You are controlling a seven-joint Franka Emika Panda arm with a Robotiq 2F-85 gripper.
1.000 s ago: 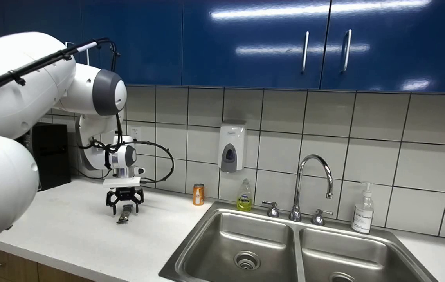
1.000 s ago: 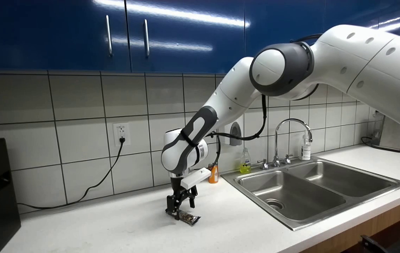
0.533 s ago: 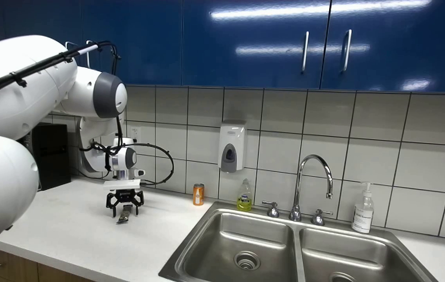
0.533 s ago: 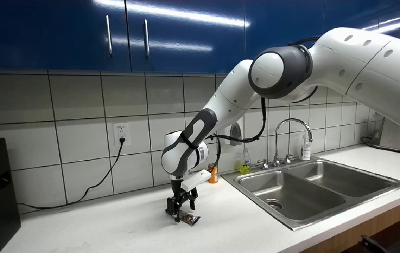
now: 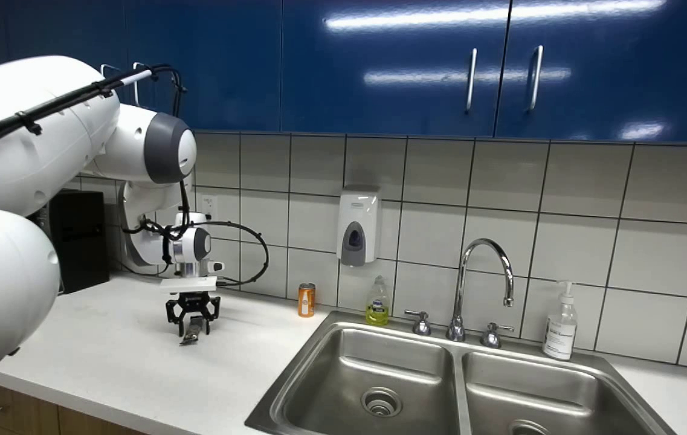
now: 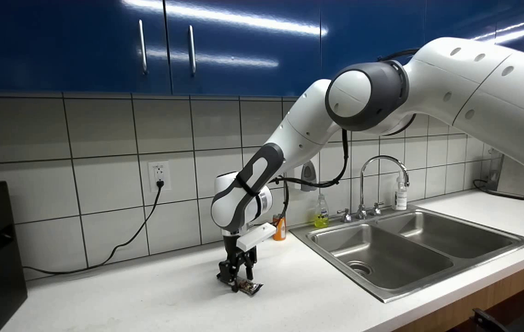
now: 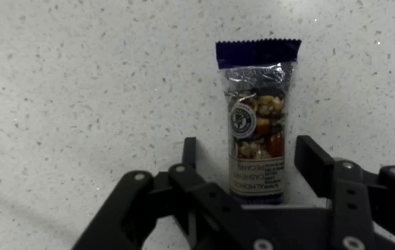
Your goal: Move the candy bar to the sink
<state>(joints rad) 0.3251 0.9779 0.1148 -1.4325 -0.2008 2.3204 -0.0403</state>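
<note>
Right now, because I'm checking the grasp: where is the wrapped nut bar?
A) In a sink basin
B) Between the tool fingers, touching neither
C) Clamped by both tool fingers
B: in the wrist view, the speckled counter shows between the nut bar and each of the tool fingers.

In an exterior view you look across the sink (image 5: 459, 386), turned toward the tiled wall (image 5: 313, 217) behind your gripper (image 5: 194, 331), well off from it. In an exterior view you look over the countertop (image 6: 119, 299) from the gripper's side away from the sink, nearer. In both exterior views you get gripper, wall and sink. Your wrist view looks down close past the gripper.
</note>
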